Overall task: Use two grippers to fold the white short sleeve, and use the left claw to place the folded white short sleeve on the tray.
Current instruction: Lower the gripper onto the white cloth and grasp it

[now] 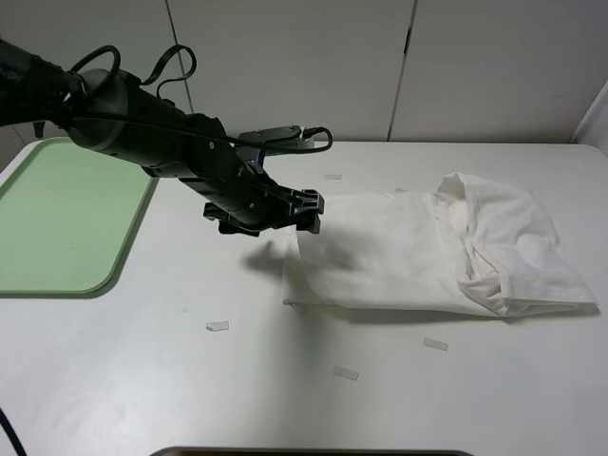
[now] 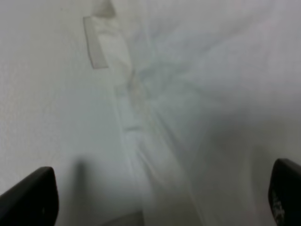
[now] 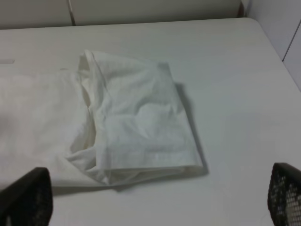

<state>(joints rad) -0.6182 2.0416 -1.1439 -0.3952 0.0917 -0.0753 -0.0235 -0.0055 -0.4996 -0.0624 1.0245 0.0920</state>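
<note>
— White surface (image 1: 142, 389), bare but for small tape scraps (image 1: 218, 326); pale panelled wall (image 1: 285, 66) behind. Where's the shirt?
— The large white cotton short sleeve (image 1: 427, 252) lies rumpled, partly folded, on the right half, well apart from the flat pale green plastic tray (image 1: 57, 218) at the left edge.
— Jaws?
— The left jaws hang spread wide above the shirt's left edge, empty. The right jaws gape wide too, back from the shirt.

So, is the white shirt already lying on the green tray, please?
No, the white short sleeve lies on the table, well apart from the tray.

Open tabletop (image 1: 133, 380) beside shirt (image 1: 380, 261), apparently.
</note>
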